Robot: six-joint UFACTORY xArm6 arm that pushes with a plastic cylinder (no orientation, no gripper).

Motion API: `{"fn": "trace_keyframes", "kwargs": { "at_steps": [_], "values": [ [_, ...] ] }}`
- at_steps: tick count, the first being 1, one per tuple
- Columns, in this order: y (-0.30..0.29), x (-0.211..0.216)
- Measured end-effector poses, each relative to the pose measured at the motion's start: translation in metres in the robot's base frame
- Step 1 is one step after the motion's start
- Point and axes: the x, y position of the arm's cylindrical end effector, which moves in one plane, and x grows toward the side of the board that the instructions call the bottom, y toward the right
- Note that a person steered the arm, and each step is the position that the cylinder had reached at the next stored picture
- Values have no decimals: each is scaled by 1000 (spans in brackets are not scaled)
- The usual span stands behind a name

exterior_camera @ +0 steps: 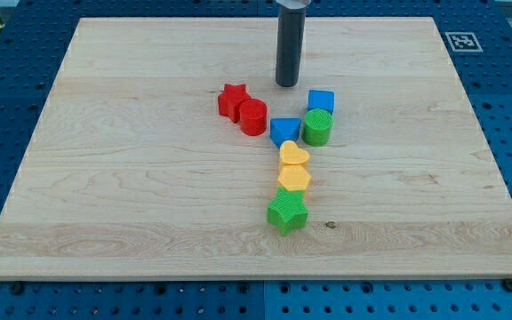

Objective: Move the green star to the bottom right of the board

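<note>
Touching nothing, my tip [287, 84] is standing on the board [105, 178] near the view's top, a little right of centre, with the dark rod rising straight out of the frame. It is holding no block, being a bare rod. It is sitting between the red star and the blue cube but above both, apart from each.

Going from the view's bottom upward: the green star [287, 212] is lying nearest the bottom edge, a little right of the board's middle, well apart from the bottom right corner. It is touching the yellow hexagon [294, 179] just above it, and that one is touching the yellow heart [294, 155] above it, so these 3 are forming a short column.

Above the heart, the blue triangle [284, 132] is sitting just beside it, whether touching I cannot tell. At the triangle's right the green cylinder [317, 127] is standing close, and the blue cube [321, 100] is sitting directly behind the cylinder, seemingly in contact.

At the view's left of the triangle, the red cylinder [253, 116] is standing near it with a small gap, and the red star [233, 100] is pressing against that cylinder on its upper left.

Around the board, the blue perforated table [7, 80] is showing on all sides, and a black and white marker [461, 41] is sitting at the board's top right corner.
</note>
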Motion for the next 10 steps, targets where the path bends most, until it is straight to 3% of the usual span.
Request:
{"fn": "trace_keyframes", "kwargs": {
  "at_steps": [3,8,10],
  "values": [
    [-77,-1],
    [-135,119],
    [-123,185]
  ]
}}
